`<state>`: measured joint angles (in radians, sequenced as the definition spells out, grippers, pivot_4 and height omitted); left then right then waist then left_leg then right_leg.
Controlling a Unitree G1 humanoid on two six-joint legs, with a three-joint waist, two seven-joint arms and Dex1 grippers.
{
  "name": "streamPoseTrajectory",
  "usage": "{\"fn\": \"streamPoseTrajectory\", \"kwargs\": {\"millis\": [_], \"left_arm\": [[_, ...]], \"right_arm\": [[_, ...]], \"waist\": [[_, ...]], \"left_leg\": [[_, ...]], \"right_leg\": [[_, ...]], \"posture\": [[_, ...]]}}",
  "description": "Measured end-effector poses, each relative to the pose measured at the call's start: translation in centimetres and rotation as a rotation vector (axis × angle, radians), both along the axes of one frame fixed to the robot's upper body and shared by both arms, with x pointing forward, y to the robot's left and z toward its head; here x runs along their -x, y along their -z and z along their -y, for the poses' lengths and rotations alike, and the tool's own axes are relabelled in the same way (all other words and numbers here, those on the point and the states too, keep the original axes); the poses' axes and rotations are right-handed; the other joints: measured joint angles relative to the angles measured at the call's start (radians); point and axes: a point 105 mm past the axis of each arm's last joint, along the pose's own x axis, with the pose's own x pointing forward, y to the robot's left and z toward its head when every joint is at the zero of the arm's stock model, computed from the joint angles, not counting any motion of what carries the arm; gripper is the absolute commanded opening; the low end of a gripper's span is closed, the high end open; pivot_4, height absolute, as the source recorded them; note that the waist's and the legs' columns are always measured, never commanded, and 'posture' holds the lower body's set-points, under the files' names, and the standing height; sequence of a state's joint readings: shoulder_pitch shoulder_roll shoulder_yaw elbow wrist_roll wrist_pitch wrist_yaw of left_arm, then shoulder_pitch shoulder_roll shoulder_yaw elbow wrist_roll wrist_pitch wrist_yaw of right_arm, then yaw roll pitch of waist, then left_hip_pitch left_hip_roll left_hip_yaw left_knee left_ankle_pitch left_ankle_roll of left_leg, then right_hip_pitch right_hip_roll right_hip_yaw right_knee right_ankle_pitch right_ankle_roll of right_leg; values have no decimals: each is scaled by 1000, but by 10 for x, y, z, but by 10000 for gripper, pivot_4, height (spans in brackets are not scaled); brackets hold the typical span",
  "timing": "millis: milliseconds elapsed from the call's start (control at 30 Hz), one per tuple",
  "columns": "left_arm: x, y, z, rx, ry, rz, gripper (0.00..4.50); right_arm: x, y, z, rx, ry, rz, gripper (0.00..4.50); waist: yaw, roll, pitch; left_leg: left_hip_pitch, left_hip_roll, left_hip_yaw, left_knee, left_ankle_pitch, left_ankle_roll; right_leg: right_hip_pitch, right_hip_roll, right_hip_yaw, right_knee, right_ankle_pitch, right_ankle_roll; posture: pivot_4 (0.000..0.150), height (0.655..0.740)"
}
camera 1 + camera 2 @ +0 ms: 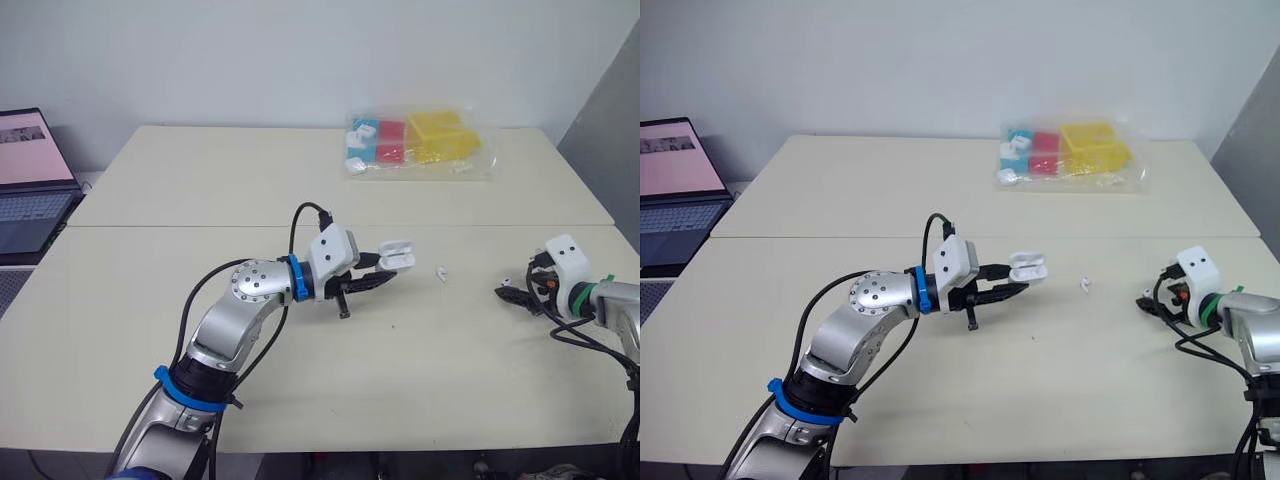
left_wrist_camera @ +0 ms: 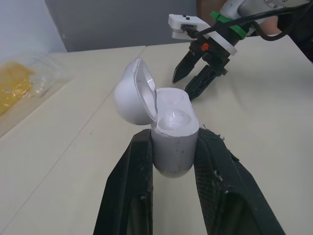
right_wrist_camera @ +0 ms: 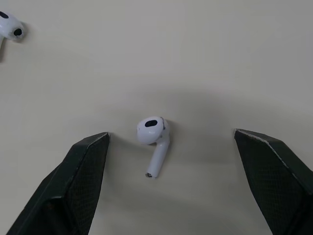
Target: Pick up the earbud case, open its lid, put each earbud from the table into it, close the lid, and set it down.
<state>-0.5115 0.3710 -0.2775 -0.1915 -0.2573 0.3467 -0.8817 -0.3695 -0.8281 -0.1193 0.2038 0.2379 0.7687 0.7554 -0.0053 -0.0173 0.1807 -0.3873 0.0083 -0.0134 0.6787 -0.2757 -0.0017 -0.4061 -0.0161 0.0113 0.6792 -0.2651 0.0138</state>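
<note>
One earbud (image 3: 154,142) lies on the desk (image 1: 200,180) mid-frame, inside the wide-spread right pincer (image 3: 171,133); the left pincer (image 1: 378,275) clamps the open-lidded earbud case (image 2: 173,122).

Laptop (image 1: 35,180); bag of coloured blocks (image 1: 420,143).

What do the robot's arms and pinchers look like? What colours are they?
Both arms are shiny silver metal. The left arm has round joints and blue rings; the right arm has a green ring. Each wrist carries a white boxy block, with black cables looping out. The left gripper and right gripper each have two black pointed fingers.
</note>
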Motion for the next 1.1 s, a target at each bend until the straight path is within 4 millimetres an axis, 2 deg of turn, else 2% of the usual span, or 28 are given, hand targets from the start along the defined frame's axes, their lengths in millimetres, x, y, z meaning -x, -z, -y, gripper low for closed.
{"fn": "streamPoseTrajectory", "kwargs": {"millis": [167, 233, 333, 567, 767, 967, 1100], "left_arm": [[-1, 1, 0, -6, -3, -11, 7813], [-1, 2, -1, -9, -5, -14, 7813], [-1, 2, -2, -12, -7, -15, 7813], [-1, 2, -2, -14, -10, -15, 7813], [-2, 3, -5, -27, -17, -13, 7813], [-1, 11, -17, -65, -37, -28, 7813], [6, 20, -27, -108, -34, -38, 7813]], "right_arm": [[-2, 0, -1, -15, 2, -1, 42367], [-2, 0, -1, -16, 3, -2, 38572], [-2, 0, -1, -17, 5, -2, 29416], [-2, 0, -4, -29, -11, -4, 4445], [6, -6, -19, 1, -142, -25, 4164], [39, -32, -62, 197, -634, -42, 4164], [56, -28, -87, 295, -898, -92, 4164]], "waist": [[0, 0, 0], [0, 0, 0], [0, 0, 0], [0, 0, 0], [0, 0, 0], [-3, 0, 1], [-3, -1, 2]], "left_leg": [[1, 0, 2, 0, 0, 0], [1, 0, 2, 0, 0, 0], [1, 0, 2, 0, 0, 0], [1, 0, 2, 0, 0, 0], [1, 0, 2, -1, 0, 0], [2, 2, 2, -2, 0, 0], [2, 3, 2, -2, 0, 0]], "right_leg": [[0, 0, 2, 0, 0, 0], [0, 0, 2, 0, 0, 0], [0, 1, 2, 0, 0, 1], [0, 2, 3, 0, 0, 1], [0, 2, 3, -1, 0, 2], [0, 2, 3, -2, -1, 3], [0, 2, 3, -2, -1, 4]], "posture": [[1500, 7400], [1500, 7400], [1500, 7400], [1500, 7400], [1500, 7400], [1500, 7400], [1500, 7400]]}}
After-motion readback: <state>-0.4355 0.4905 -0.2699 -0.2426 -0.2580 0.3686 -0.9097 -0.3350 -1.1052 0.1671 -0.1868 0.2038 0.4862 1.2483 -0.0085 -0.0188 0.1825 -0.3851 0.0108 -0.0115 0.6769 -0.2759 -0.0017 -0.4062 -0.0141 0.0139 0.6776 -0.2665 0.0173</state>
